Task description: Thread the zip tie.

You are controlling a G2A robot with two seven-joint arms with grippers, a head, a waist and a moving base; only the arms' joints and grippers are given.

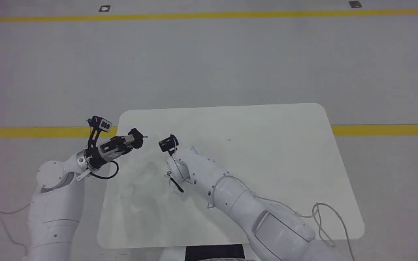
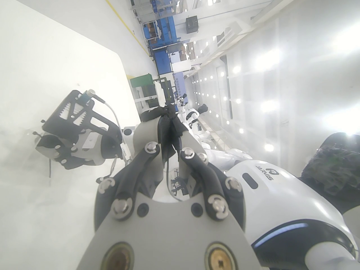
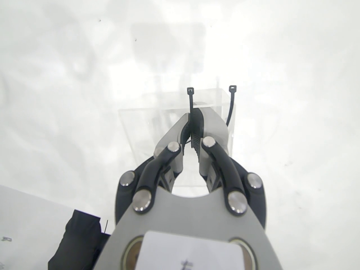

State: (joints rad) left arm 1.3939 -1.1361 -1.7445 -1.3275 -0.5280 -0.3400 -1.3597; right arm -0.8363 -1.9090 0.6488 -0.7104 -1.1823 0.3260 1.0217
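Pick-up of a tie looks to be the step in hand; nothing is threaded yet. At the left of the top view the left gripper point(image 1: 135, 139) hangs just inside the left edge of the table point(image 1: 261, 163) with its fingers pressed together. Whether anything is pinched between them I cannot tell. Just to its right, near but apart, the right gripper point(image 1: 168, 143) points down at the table. In the middle of the right wrist view its fingers are clenched on the strap of a black zip tie point(image 3: 190, 98). The tie stands upright with its square head above the fingertips, in front of a clear box point(image 3: 146, 125) that sits on the table. Further right a second zip tie point(image 3: 231, 105) leans at the box's corner, head up, with no gripper on it.

The held tie's tail is hidden below the fingers. By my reckoning the next move calls for lifting this tie free of the box and carrying it left towards the other gripper. The thin tail then has to be lined up squarely with the small slot in the head, which leaves little room for error
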